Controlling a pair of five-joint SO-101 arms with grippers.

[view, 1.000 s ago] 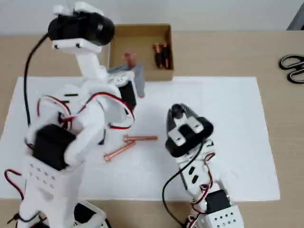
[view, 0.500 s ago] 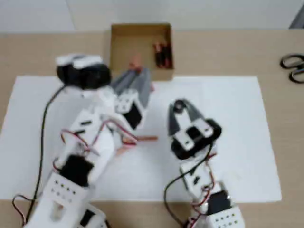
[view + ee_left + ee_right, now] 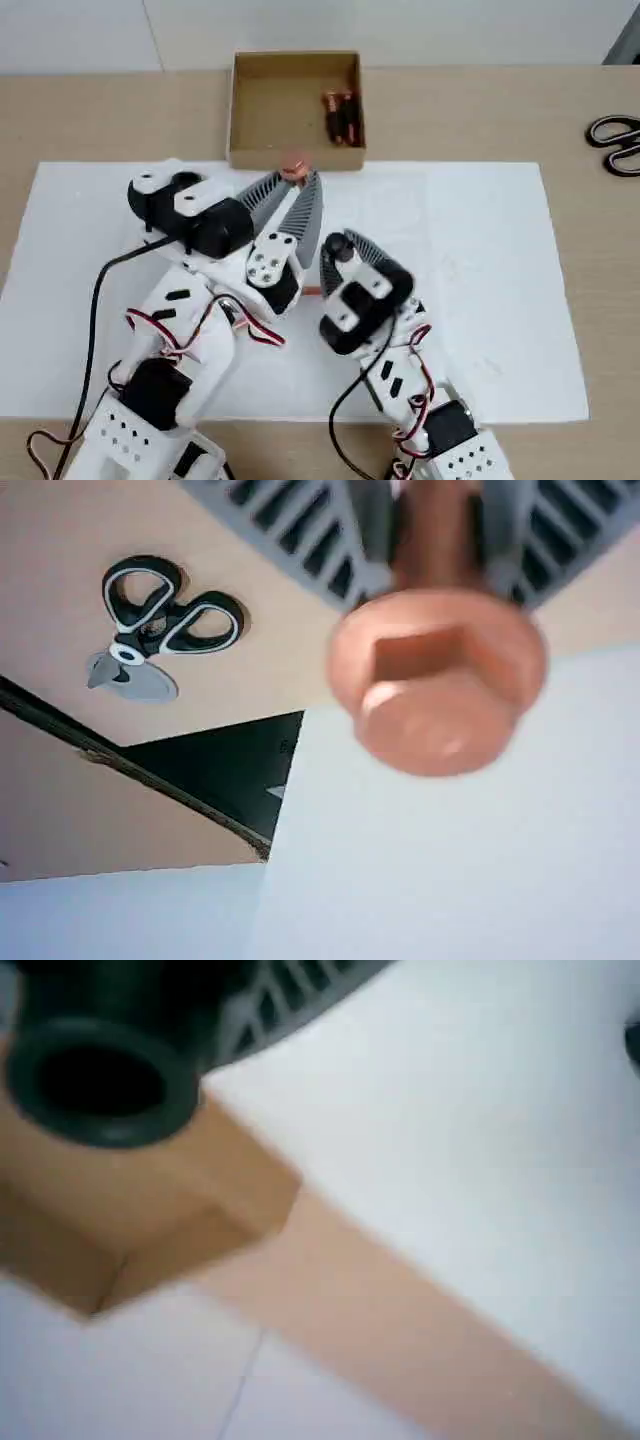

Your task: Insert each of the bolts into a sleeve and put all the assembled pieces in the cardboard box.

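My left gripper [image 3: 296, 180] is shut on a copper bolt [image 3: 293, 168], just in front of the cardboard box [image 3: 250, 105]. In the left wrist view the bolt's head [image 3: 436, 680] sticks out past the grey fingers [image 3: 300, 530]. My right gripper [image 3: 345, 250] sits close by to the right, shut on a black sleeve [image 3: 337, 248]. The right wrist view looks along that sleeve's open end [image 3: 98, 1082] toward the box [image 3: 130, 1225]. Assembled pieces [image 3: 340, 116] lie in the box's right part. Between the arms, a bit of another bolt [image 3: 311, 291] shows on the white paper.
White paper [image 3: 480, 280] covers the middle of the wooden table. Scissors [image 3: 616, 143] lie at the far right edge, seen also as scissors [image 3: 165, 620] in the left wrist view. Both arm bodies crowd the paper's front left and centre.
The left arm has lowered and swung its gripper with the bolt back from the box to the paper's far edge. The right gripper with the sleeve has shifted left toward it. The arms now cover the loose bolts.
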